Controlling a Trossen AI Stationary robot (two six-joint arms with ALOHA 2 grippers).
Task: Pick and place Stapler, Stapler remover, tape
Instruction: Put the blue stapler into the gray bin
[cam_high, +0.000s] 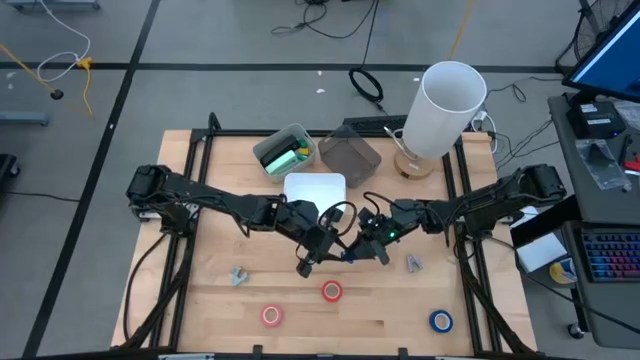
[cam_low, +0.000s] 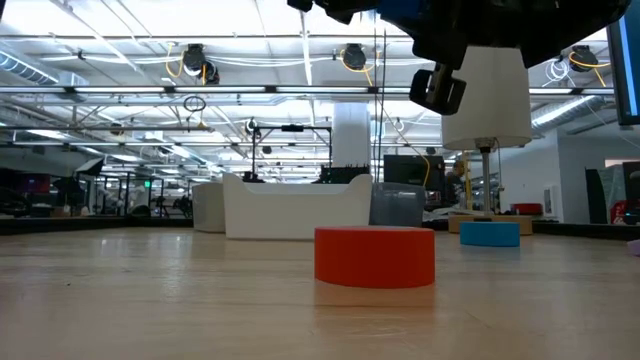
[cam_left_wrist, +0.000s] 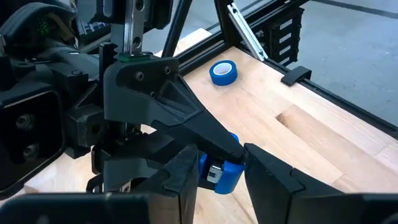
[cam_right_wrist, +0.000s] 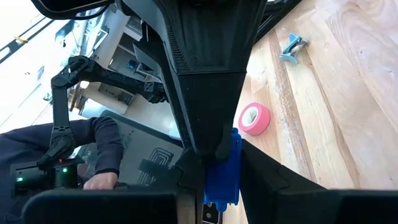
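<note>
Both tools meet mid-table: right tool (cam_high: 352, 250) clamped on blue stapler (cam_right_wrist: 222, 169); left tool (cam_high: 318, 256) grips it too.

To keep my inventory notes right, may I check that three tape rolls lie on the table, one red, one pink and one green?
Not quite. The third tape roll is blue, not green, as the high view shows. The red roll and the pink roll do lie on the table as you say.

Two matte black jointed arms; black cables looped along links; green indicator light near right wrist.
</note>
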